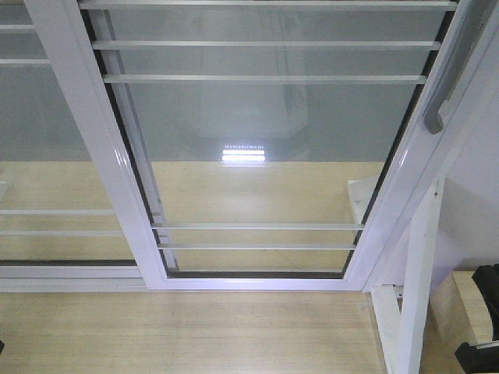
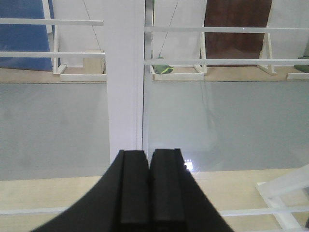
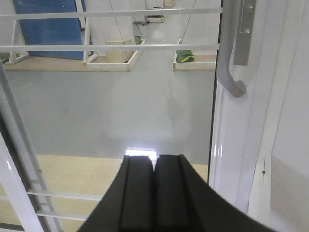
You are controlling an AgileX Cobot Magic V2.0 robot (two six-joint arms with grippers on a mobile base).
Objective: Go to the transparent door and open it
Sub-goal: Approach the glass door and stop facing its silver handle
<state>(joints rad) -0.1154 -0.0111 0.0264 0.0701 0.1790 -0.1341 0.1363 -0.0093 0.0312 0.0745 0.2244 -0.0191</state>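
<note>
**Two pinched-together grippers, and only one wrist cam is catching the handle**

Both of your grippers are sitting with fingers pressed together and nothing between them. The left gripper point(image 2: 149, 191) and the right gripper point(image 3: 154, 193) are each showing up as a black wedge at the bottom of their own wrist view.

The transparent door point(image 1: 265, 148) is filling most of the front view right ahead of you. Its grey handle point(image 1: 446, 78) is running along the right-hand side of the frame, up in the top right corner.

The right wrist view is giving you that handle up close. It's sitting above and to the right of the fingertips, clearly apart from them. The left wrist view isn't catching it; it's staring at a white vertical stile point(image 2: 124, 87) with barred glass on either side.

The front view is showing the neighbouring barred panel point(image 1: 47, 156) on the left, the white braced post point(image 1: 417, 288) at lower right, and the wood floor point(image 1: 179, 335) underneath.
</note>
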